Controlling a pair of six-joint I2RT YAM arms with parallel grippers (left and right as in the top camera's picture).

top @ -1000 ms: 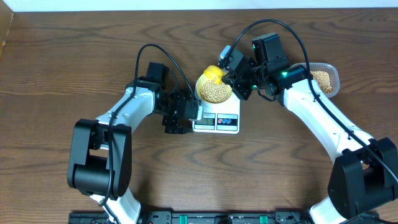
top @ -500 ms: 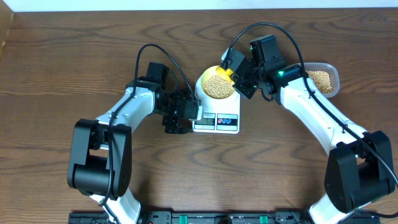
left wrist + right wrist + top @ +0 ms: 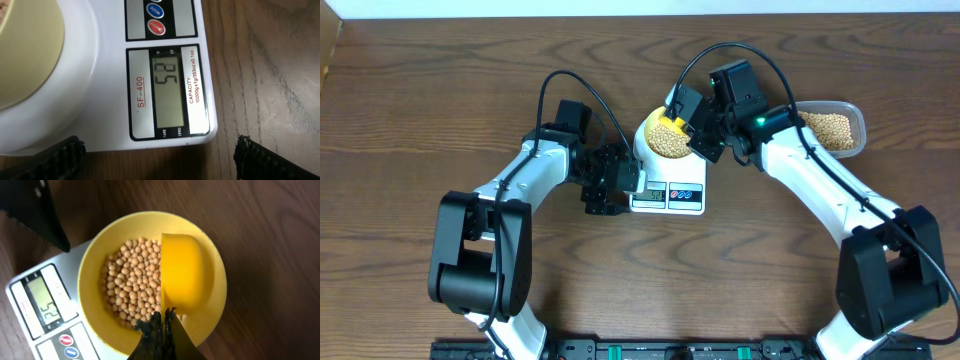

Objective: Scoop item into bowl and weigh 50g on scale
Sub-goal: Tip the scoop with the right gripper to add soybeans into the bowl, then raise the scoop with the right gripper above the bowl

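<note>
Right end effector (image 3: pixel 161 330): clenched on the handle of the yellow plastic scoop (image 3: pixel 182 270). The scoop hangs over the right half of the small round pale yellow-green bowl (image 3: pixel 95 250), tipped with its back to the wrist camera. I cannot tell what remains inside it. Held there, anything tipped out would land in the bowl, not on the bench.

Small round tan beans (image 3: pixel 130 285): a heap fills the bowl's left and centre. The bowl sits on the platform of the flat white kitchen scale (image 3: pixel 100 120).

Left end effector (image 3: pixel 160 162): released, jaws wide, grasping nothing, parked just beside the scale's display end. Judged purpose: keep its camera on the grey digital display (image 3: pixel 167 90). The display appears to read 52, so slightly over target, and some beans may need to come back out.

Surroundings: a clear rectangular plastic tub (image 3: pixel 832 128) of more beans lies on the dark wood bench (image 3: pixel 420 100), behind the right arm.

Obstructions: the left end effector sits close to the scale, and a nudge would upset the reading.
</note>
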